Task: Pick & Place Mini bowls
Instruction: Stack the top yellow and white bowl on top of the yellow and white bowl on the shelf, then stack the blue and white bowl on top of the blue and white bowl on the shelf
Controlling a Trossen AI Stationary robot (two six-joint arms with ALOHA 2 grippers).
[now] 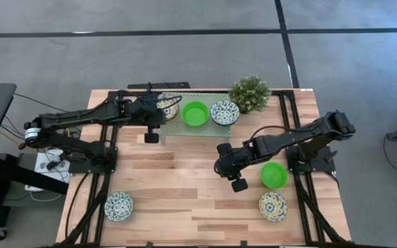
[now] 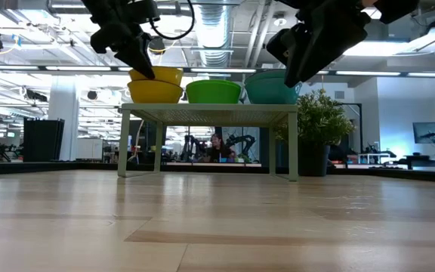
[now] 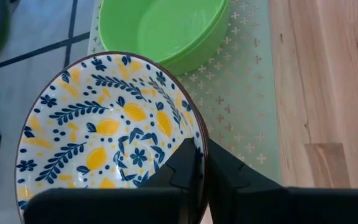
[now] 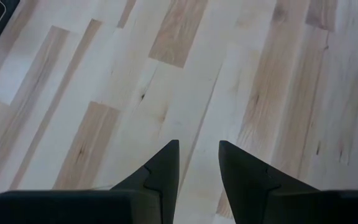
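A pale green rack [image 1: 205, 129] stands at the table's far middle. On it sit a green mini bowl [image 1: 195, 114] and a blue-patterned mini bowl [image 1: 225, 112]. At the rack's left end my left gripper [image 1: 158, 110] is shut on a white mini bowl with yellow and blue flowers [image 3: 104, 130]. In the low view this bowl [image 2: 157, 74] shows just above another yellow-sided bowl [image 2: 155, 92] that stands on the rack. My right gripper [image 4: 199, 146] hangs open over bare wood right of the table's middle, touching nothing. My left gripper holds the floral bowl by its rim [image 3: 201, 163], one finger inside the bowl and one outside. The fingers slant down from the table's left side. The bowl sits over the rack's left end, tipped a little. Whether it rests in the bowl beneath, I cannot tell.
A potted plant [image 1: 249, 93] stands at the rack's right end. A green bowl [image 1: 273, 175] and a patterned bowl [image 1: 272, 206] lie near the right gripper. A blue-patterned bowl [image 1: 118, 206] lies at the near left. Bare wood fills the table's middle.
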